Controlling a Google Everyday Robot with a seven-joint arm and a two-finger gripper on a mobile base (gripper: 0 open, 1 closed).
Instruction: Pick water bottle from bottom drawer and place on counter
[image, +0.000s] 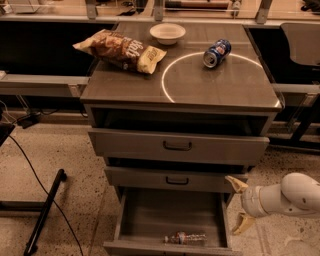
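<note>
At floor level, bottom drawer: lowest and deepest grey drawer of the cabinet, pulled out, its plain grey interior open from above.
Task item: clear ribbed plastic water bottle, lying on its side along the front wall of the bottom drawer, a little right of centre. A coloured band shows near its middle. Which end carries the cap cannot be told.
Hand: pale two-finger hand on a white arm, outside the drawer at its right side, above and to the right of the bottle. Fingers are spread wide and hold nothing.
Step in hand: approach to the grasp, by judgement. The bottle is not yet touched.
Next move calls for: bringing the hand left over the drawer's side wall and down, with the fingers set across the bottle's width.
Handling note: a light, round bottle is likely to roll, and the nearby front wall leaves little room for a finger.
Destination: flat grey-brown table atop the cabinet, marked with a white circle.
Also on table: crumpled brown chip bag, white bowl, blue soda can lying on its side.
</note>
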